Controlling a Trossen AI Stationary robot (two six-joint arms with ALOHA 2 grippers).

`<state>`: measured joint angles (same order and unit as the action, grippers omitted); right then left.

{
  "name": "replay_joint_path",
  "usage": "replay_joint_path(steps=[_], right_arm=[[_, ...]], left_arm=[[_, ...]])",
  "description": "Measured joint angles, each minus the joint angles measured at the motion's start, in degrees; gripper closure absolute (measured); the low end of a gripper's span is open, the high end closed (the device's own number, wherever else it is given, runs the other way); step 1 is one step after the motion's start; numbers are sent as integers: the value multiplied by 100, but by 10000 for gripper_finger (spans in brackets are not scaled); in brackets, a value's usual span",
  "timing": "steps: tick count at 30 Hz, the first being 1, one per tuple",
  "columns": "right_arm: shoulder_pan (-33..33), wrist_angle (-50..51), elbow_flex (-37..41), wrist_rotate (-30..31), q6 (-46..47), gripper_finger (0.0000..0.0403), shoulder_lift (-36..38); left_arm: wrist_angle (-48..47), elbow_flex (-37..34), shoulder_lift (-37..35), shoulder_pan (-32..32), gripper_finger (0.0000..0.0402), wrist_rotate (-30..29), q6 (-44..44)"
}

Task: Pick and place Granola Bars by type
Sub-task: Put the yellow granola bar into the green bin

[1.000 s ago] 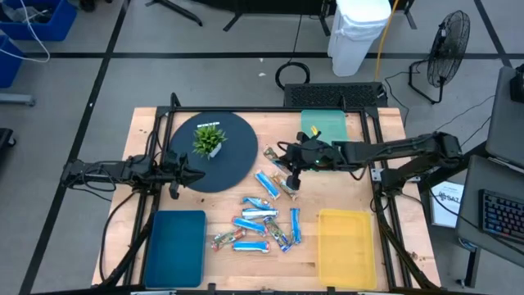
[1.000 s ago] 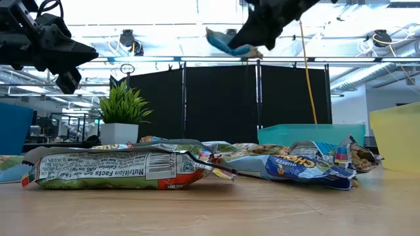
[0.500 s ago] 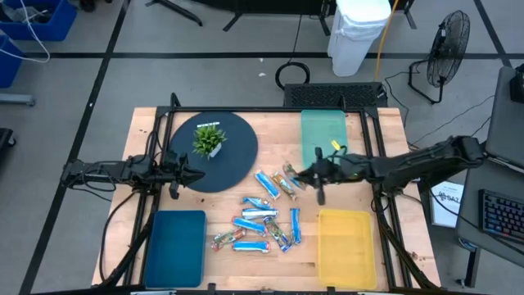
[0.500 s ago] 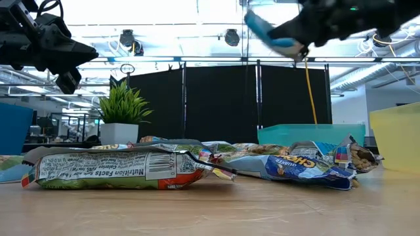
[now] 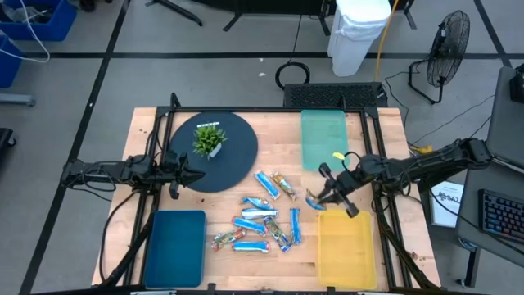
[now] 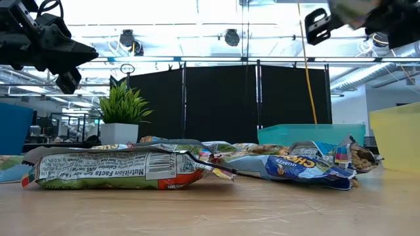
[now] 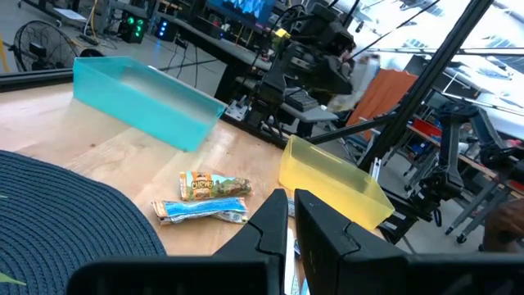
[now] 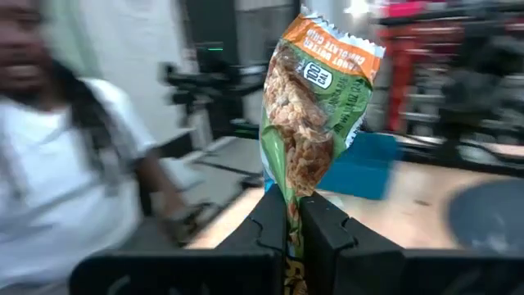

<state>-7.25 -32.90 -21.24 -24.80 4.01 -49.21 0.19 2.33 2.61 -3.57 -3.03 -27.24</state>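
Held bar: the right gripper (image 5: 321, 197) has its fingers (image 8: 270, 215) pinching one end of a green-and-orange granola bar (image 8: 315, 102). In the right wrist view the bar stands straight out from the fingertips, its long axis in line with them and its free end pointing away.

Where it hangs: in the high view the bar sits at the fingertips, clear of the counter (image 5: 143, 123), just off the near corner of the yellow tray (image 5: 346, 246).

Key relation: the yellow tray lies just beyond and below the fingers, on the side away from the pile; the teal tray (image 5: 325, 138) lies behind them, farther off. I judge the yellow tray the likelier drop spot, though the type rule is not shown.

What the move calls for: a short carry over the tray rim, then a release; as the bar sticks out level, it should drop roughly flat.

Remaining bars: the loose pile (image 5: 266, 220) lies on the counter off to the side of the right fingers, between the blue tray (image 5: 174, 246) and the yellow one; most wrappers are blue and white.

Nearer arm: the right one, by far, for both pile and yellow tray.

Left gripper (image 5: 197, 174): waits above the dark round mat (image 5: 237, 160), well apart from the pile, fingers (image 7: 270, 225) pressed almost together and holding nothing.
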Motion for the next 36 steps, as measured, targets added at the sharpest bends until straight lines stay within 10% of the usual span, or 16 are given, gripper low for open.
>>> replay_joint_path(steps=[7, 36], right_arm=[[0, -428, 145, -312, 91, 394, -2], [105, -221, 112, 5107, -233, 394, -321]], left_arm=[[0, 0, 0, 0, 371, 0, 0], [1, 0, 0, 0, 371, 0, 0]])
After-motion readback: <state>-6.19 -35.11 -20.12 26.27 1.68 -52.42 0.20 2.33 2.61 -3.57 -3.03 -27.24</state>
